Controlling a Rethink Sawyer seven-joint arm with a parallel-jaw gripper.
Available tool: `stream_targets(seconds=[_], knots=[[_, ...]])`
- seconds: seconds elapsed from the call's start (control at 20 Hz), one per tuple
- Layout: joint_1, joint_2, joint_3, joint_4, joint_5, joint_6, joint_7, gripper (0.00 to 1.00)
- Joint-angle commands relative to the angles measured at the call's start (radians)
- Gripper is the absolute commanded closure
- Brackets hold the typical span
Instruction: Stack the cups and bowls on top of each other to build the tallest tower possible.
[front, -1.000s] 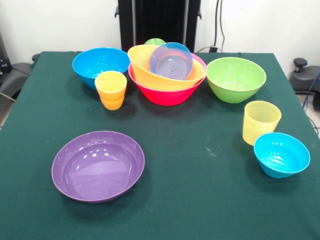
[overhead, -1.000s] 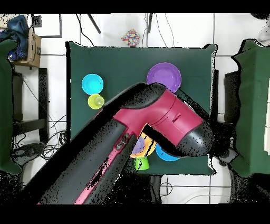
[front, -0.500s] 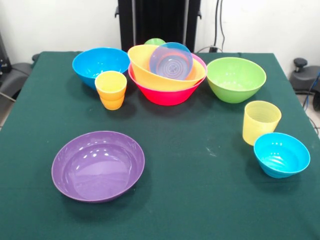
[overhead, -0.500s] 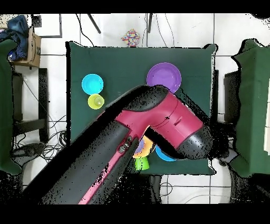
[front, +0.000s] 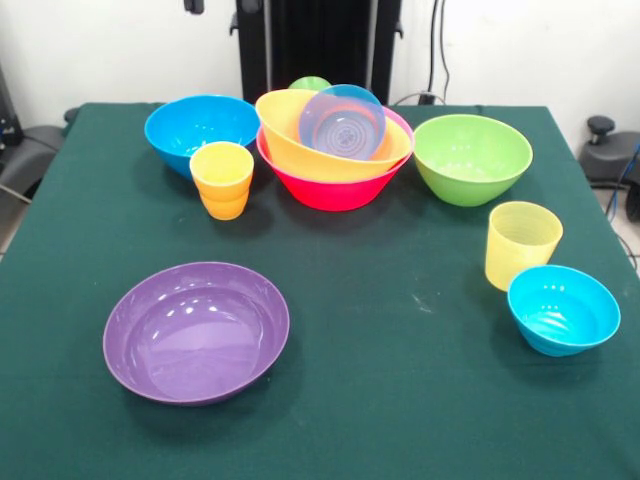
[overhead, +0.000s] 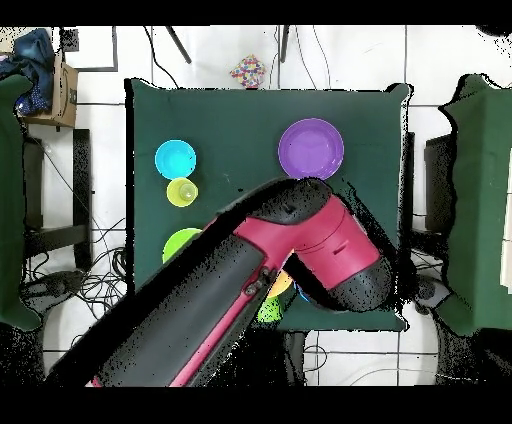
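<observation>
Front and overhead views of the green-clothed worktop (front: 400, 410). Only the lowest dark parts of the gripper (front: 222, 6) showed at the top edge of the front view, and whether it stood wide or narrow could not be told. In the overhead view the red and black arm (overhead: 300, 240) covered much of the worktop and hid the gripper.

All task objects lay below the gripper in the front view.
- **Nearest below:** the medium glossy blue plastic bowl (front: 200, 125), with the yellow-orange plastic cup (front: 222, 178) just in front of it.
- **Below and to the picture's right:** the tower (front: 332, 140). The large pink plastic bowl (front: 330, 188) sat lowest and the large orange plastic bowl (front: 290, 135) was tilted inside it. A small translucent blue bowl (front: 342, 120) leaned on edge in the orange one. The rim of a green plastic cup (front: 310, 83) showed behind the pile.
- **Farther right:** the medium green plastic bowl (front: 472, 158) stood upright beside the tower.
- **Well apart from the gripper, at right:** the ribbed translucent pale yellow cup (front: 522, 243) stood just beside a second small blue plastic bowl (front: 562, 308).
- **Farthest below the gripper:** the wide shallow purple plastic bowl (front: 196, 330) stood alone.
</observation>
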Motion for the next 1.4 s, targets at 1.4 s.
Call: stream_targets(seconds=[1.4], knots=[[-0.147,-0.029,0.353,0.206,0.417,0.262,-0.779,0.0]])
